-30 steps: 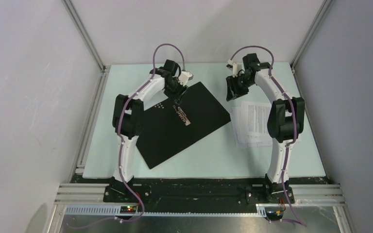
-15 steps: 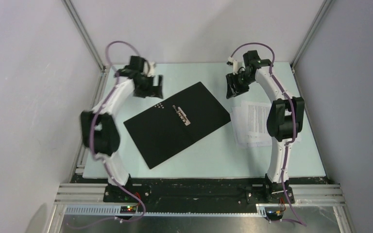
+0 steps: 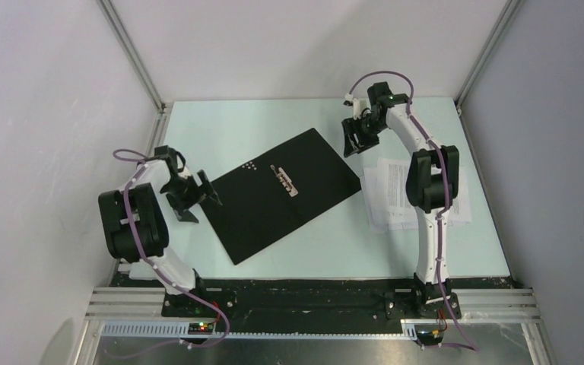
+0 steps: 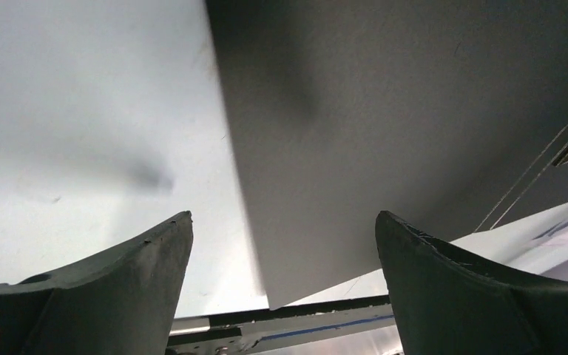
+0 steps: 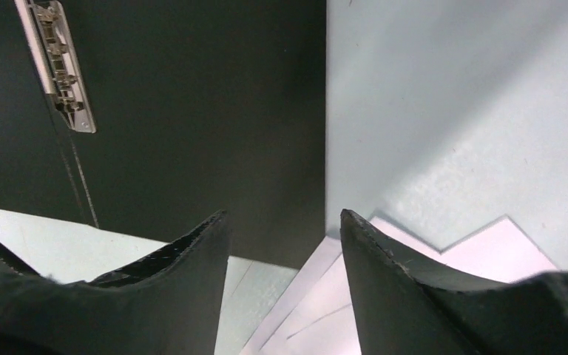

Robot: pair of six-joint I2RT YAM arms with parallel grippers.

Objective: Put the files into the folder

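A pale green table (image 3: pixel 220 125) stands between white walls (image 3: pixel 46 114).

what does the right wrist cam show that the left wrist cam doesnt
Only the right wrist: the right gripper, jaws apart, the files showing white corners under it, and the metal clip whole. Only the left wrist: the left gripper, wide open above a corner of the folder, and a metal rail past the edge of the table. Both: the folder's black inside and the pale table; the left wrist catches just the clip's tip.
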